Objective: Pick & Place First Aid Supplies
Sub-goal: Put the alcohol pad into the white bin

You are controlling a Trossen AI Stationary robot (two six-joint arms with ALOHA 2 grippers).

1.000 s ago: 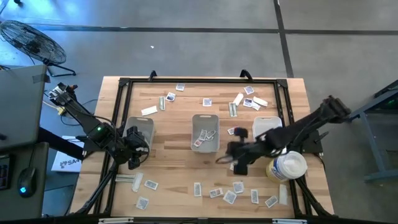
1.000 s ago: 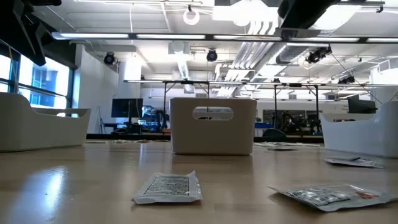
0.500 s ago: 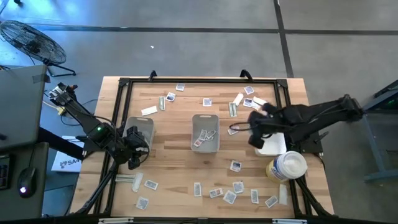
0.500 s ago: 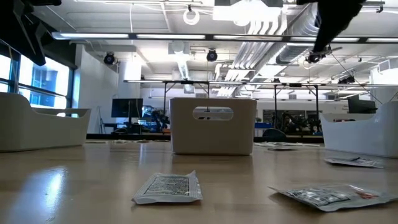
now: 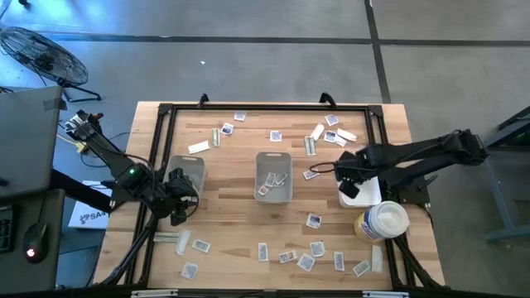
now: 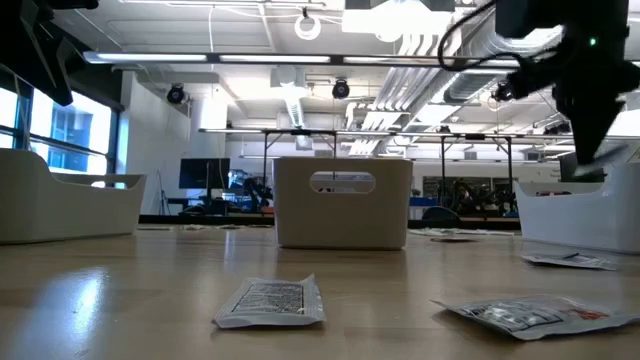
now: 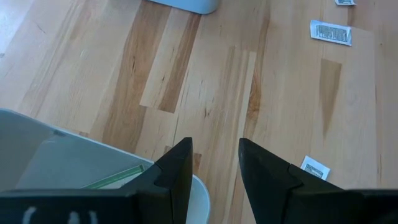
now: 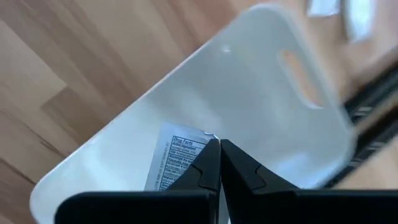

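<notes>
**Right tool over the white tray with a packet pinched**

High view: I take the grey tray (image 5: 272, 176) at the centre of the worktop (image 5: 232, 215) as landmark. The right tool (image 5: 349, 184) hangs to the right of it, over the white tray (image 5: 367, 194). The left tool (image 5: 177, 209) waits to the left of it, at the near end of a second grey tray (image 5: 187, 171). The first aid supplies (image 5: 313, 220) lie scattered on the near side and the far side of the landmark tray, some also inside it. A round tub (image 5: 380, 221) stands just beside the white tray.

Low view: Two sachets lie flat on the wood in front of the landmark tray; the nearer sachet (image 6: 270, 301) is grey-white, with dark print and crimped edges. Such packets look very light, thin and soft, so I judge they can slide or bend; it seems best to pinch one by an edge or a corner.

Left wrist view: The left tool's fingers (image 7: 177, 171) stand apart with only wood between them, holding nothing. One green strip (image 7: 115, 178) lies in the tray under it.

Right wrist view: The right tool's fingers (image 8: 205, 163) are clenched, and they seem to pinch the edge of a white printed packet (image 8: 173, 160) above the floor of the white tray.
</notes>
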